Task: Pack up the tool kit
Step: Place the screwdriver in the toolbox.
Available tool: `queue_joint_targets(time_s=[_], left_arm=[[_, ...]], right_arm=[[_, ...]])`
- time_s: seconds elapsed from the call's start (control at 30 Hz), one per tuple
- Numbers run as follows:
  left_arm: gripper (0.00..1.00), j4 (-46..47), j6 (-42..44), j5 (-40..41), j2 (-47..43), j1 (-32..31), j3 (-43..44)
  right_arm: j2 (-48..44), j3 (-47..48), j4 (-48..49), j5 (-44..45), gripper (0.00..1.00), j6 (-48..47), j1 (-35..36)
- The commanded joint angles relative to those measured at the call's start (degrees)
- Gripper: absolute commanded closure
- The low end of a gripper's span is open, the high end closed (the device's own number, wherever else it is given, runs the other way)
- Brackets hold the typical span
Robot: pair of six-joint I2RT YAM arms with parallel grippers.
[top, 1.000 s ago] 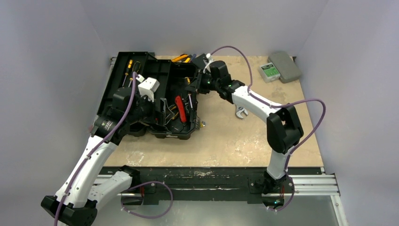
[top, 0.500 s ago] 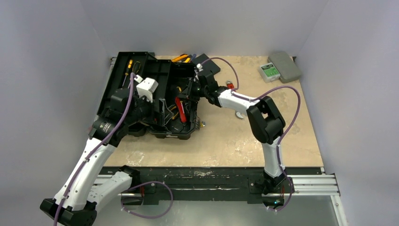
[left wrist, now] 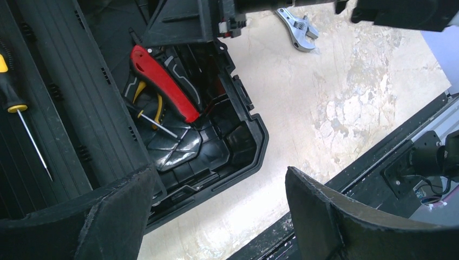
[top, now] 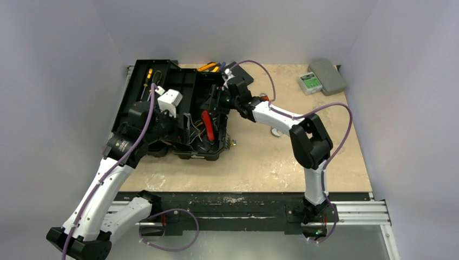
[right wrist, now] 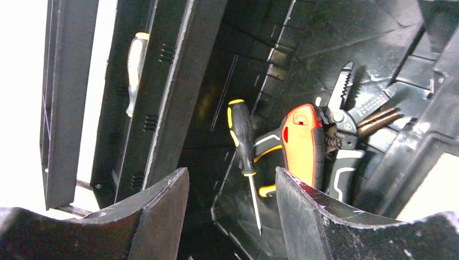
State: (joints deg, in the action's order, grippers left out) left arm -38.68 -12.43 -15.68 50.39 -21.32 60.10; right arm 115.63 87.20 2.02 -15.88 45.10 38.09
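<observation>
The tool kit's black toolbox lies open at the back left of the table. My right gripper reaches into it from the right. In the right wrist view that gripper is open, with nothing between its fingers. Just beyond them a black-and-yellow screwdriver lies loose in the box beside a red-handled tool and pliers. My left gripper hovers open over the box's near rim, holding nothing. A silver wrench lies on the table to the right of the box.
Yellow-handled tools and a small flat black box lie behind the toolbox. A grey case with a green-labelled device sits at the back right. Another screwdriver rests in the lid.
My right gripper has moved left and down into the toolbox and its jaws have opened. The left arm has stayed where it was.
</observation>
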Motion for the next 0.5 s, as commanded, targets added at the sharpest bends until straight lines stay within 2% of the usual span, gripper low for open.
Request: queue_joint_targets(time_s=[0.0,0.2,0.3,0.47], left_arm=[[0.14,1.07,0.12,-0.21,0.11,0.32,0.81],[0.14,1.06,0.12,-0.22,0.20,0.33,0.81],[0.14,0.97,0.04,-0.38,0.26,0.32,0.82],[0.14,1.22,-0.14,-0.66,0.25,0.36,0.66]], right_arm=[[-7.17,3.30,-5.32,4.23,0.41,-6.86,-0.60],[-12.70,1.25,-10.60,9.59,0.39,-13.43,-2.20],[-15.39,-1.00,-11.46,7.05,0.38,-16.03,-4.86],[-20.07,-5.75,-14.33,7.64,0.35,-19.56,-10.16]])
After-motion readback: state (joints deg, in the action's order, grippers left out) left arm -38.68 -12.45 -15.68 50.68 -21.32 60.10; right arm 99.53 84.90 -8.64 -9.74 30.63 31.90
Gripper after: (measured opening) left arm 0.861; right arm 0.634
